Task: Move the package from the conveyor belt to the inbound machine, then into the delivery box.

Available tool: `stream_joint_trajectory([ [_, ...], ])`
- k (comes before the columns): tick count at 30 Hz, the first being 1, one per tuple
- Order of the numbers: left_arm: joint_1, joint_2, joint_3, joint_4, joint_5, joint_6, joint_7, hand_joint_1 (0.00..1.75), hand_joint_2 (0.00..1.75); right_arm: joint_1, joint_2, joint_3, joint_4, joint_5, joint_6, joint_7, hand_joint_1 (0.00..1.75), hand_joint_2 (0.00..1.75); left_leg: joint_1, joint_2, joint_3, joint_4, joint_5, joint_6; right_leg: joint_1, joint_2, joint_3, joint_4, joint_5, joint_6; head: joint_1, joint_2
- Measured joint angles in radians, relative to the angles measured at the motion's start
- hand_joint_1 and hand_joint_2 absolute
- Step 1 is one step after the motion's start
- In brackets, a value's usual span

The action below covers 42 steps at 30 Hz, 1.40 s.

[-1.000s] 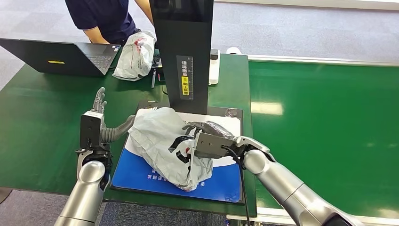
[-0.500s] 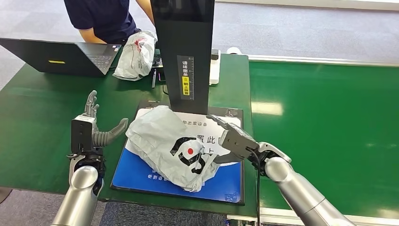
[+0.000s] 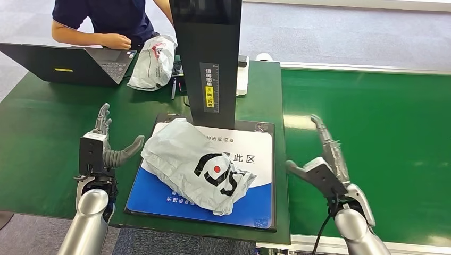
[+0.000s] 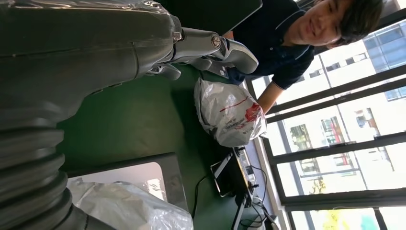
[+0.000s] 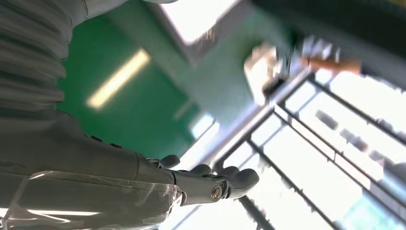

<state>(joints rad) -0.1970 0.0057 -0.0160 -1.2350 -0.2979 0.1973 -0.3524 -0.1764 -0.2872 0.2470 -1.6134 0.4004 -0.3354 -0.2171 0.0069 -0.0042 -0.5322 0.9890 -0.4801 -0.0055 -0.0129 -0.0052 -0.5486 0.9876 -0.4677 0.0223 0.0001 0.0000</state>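
Note:
A crumpled white plastic package (image 3: 194,168) with a black and red logo lies on the blue and white pad of the inbound machine (image 3: 255,207), below its black upright column (image 3: 207,58). A corner of the package (image 4: 129,206) also shows in the left wrist view. My left hand (image 3: 102,144) stands open just left of the pad, fingers up and thumb pointing at the package, apart from it. My right hand (image 3: 323,162) is open over the green conveyor belt (image 3: 372,138), right of the pad, holding nothing.
A second white package (image 3: 154,61) lies at the back of the green table, beside a black laptop (image 3: 69,64). A person in a dark shirt (image 3: 106,21) sits behind it with a hand on the laptop. Small devices and cables (image 4: 234,177) lie near the column.
My right hand has let go of the package and drawn back to the right over the belt, opening. The package now lies free on the pad. My left hand barely moved.

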Motion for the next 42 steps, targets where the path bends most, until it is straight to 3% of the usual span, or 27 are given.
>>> stream_joint_trajectory([
  [3, -0.006, -0.003, -0.002, 0.002, -0.007, -0.008, -0.019, 0.0, 1.75, 0.053, 0.017, -0.089, -0.048, 0.038, -0.144, -0.032, 0.0, 1.75, 0.0, 0.0, 0.0, 0.0, 0.0, 0.0, 0.0, 0.0, 0.0, 0.0, 0.0, 0.0, 0.0, 0.0],
  [5, -0.014, -0.004, -0.008, 0.006, -0.017, -0.014, -0.033, 0.0, 1.75, 0.077, 0.023, -0.135, -0.07, 0.012, -0.178, -0.05, 0.0, 1.75, 0.0, 0.0, 0.0, 0.0, 0.0, 0.0, 0.0, 0.0, 0.0, 0.0, 0.0, 0.0, 0.0, 0.0],
  [14, -0.047, 0.0, -0.047, 0.013, -0.09, -0.053, -0.075, 0.0, 1.75, 0.128, 0.027, -0.249, -0.112, -0.113, -0.164, -0.101, 0.0, 1.75, 0.0, 0.0, 0.0, 0.0, 0.0, 0.0, 0.0, 0.001, 0.0, 0.0, 0.001, 0.001, 0.0, 0.0],
  [18, -0.041, 0.009, -0.06, 0.008, -0.155, -0.065, -0.062, 0.0, 1.75, 0.145, 0.027, -0.264, -0.122, -0.173, -0.082, -0.116, 0.0, 1.75, 0.0, 0.001, 0.0, 0.0, 0.0, 0.0, 0.0, 0.001, 0.0, 0.0, 0.001, 0.001, 0.0, 0.0],
  [24, -0.021, 0.042, -0.078, -0.022, -0.279, -0.106, -0.034, 0.0, 1.75, 0.141, 0.027, -0.239, -0.124, -0.28, 0.264, -0.15, 0.0, 1.75, 0.0, 0.001, 0.0, 0.0, 0.0, 0.0, 0.0, 0.001, 0.0, 0.0, 0.001, 0.001, 0.0, 0.0],
  [27, -0.012, 0.061, -0.088, -0.037, -0.351, -0.127, -0.016, 0.0, 1.75, 0.135, 0.027, -0.208, -0.123, -0.287, 0.384, -0.168, 0.0, 1.75, 0.0, 0.001, 0.0, 0.0, 0.001, 0.0, 0.0, 0.001, 0.0, 0.0, 0.001, 0.001, 0.0, 0.0],
  [32, 0.017, 0.085, -0.097, -0.083, -0.412, -0.156, 0.007, 0.0, 1.75, 0.127, 0.029, -0.177, -0.119, -0.298, 0.455, -0.181, 0.0, 1.75, 0.0, 0.001, 0.0, 0.0, 0.001, 0.0, 0.0, 0.001, 0.0, 0.0, 0.001, 0.001, 0.0, 0.0],
  [42, 0.085, 0.127, -0.107, -0.199, -0.418, -0.301, -0.008, 0.0, 1.75, 0.118, 0.041, -0.159, -0.094, -0.279, 0.461, -0.176, 0.0, 1.75, 0.0, 0.001, 0.0, 0.0, 0.001, 0.001, 0.0, 0.001, 0.0, 0.0, 0.001, 0.001, 0.0, 0.0],
])
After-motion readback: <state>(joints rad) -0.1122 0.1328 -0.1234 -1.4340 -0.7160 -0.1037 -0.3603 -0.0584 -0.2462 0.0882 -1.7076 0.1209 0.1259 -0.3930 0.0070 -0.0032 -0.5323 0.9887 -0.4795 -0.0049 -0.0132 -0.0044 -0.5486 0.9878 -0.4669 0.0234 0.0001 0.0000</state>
